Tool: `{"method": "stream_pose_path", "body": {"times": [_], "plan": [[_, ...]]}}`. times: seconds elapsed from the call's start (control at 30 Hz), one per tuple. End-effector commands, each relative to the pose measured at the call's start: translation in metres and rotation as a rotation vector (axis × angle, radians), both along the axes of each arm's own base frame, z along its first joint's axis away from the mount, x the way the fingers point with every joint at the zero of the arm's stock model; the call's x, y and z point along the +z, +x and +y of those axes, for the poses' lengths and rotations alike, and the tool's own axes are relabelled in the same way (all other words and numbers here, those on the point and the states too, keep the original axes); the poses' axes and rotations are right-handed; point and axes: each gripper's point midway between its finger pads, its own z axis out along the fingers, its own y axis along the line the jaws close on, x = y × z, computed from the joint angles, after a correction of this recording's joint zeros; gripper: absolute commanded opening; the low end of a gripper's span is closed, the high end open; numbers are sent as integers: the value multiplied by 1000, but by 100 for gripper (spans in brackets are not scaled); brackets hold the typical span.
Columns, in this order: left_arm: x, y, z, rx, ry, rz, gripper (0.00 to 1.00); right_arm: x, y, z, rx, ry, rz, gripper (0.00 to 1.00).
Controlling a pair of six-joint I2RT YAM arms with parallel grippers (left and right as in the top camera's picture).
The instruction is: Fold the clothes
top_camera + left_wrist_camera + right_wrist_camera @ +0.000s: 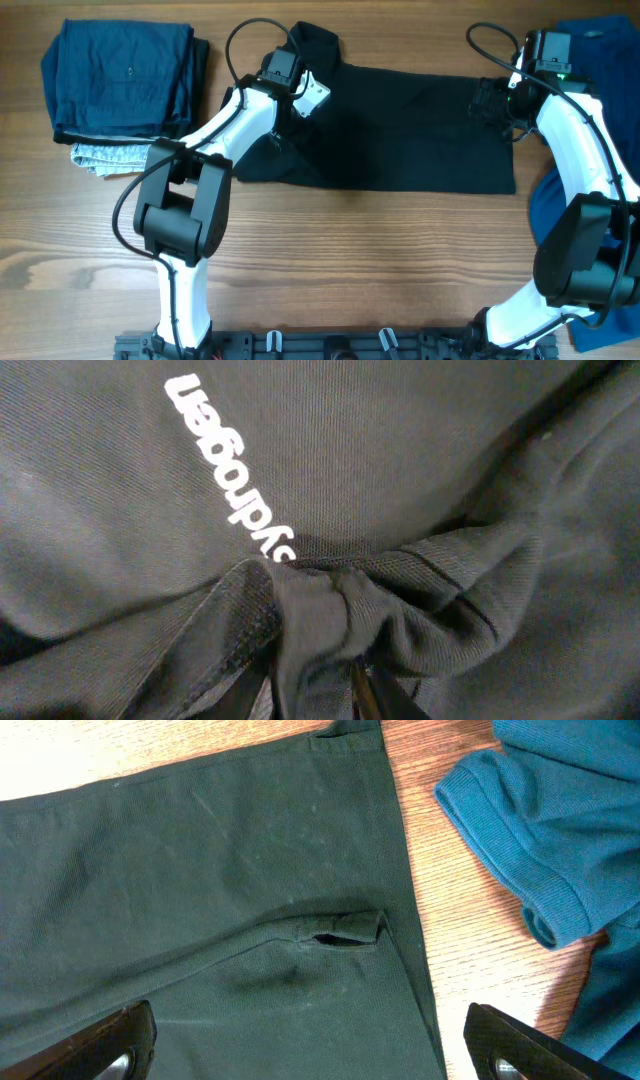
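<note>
Black polo shirt (420, 125) bunched in clenched left fingers (388, 703); right fingers (520, 1042) spread, empty. Pull taut, fold evenly.

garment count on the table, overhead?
4: black polo centre; blue shirt right edge; navy piece folded top left, light patterned one under it. Stack may hide more.

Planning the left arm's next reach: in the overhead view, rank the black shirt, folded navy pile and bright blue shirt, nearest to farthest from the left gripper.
1. Black shirt, right under the left gripper.
2. Folded navy pile, far-left corner.
3. Bright blue shirt, far right edge.
</note>
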Motion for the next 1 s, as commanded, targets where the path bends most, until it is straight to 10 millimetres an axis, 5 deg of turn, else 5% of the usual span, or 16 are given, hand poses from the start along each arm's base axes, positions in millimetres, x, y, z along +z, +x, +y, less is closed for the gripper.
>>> {"method": "stream_pose_path", "body": {"times": [0.0, 0.2, 0.33, 0.5, 0.57, 0.67, 0.73, 0.83, 0.9, 0.97], "plan": [[-6, 1, -1, -5, -5, 13, 20, 6, 2, -4, -18, -14, -17, 99], [62, 29, -12, -5, -70, -165, 4, 6, 2, -4, -18, -14, -17, 100], [58, 36, -15, -7, -81, -185, 4, 6, 2, -4, -19, -14, -17, 99], [19, 39, -21, -14, -68, -146, 5, 6, 2, -4, -18, -14, -17, 99], [17, 41, -26, -23, -73, -159, 15, 6, 2, -4, -18, -14, -17, 99], [21, 46, -32, -30, -85, -188, 47, 6, 2, -4, -18, -14, -17, 99], [29, 51, -34, -28, -97, -218, 55, 6, 2, -4, -18, -14, -17, 100], [78, 72, -23, 164, -128, -301, 76, 6, 2, -4, -18, -14, -17, 99], [117, 75, -2, 293, -140, -341, 79, 7, 2, -4, -18, -14, -17, 100], [121, 58, 21, 325, -101, -277, 79, 6, 2, -4, -18, -14, -17, 100]]}}
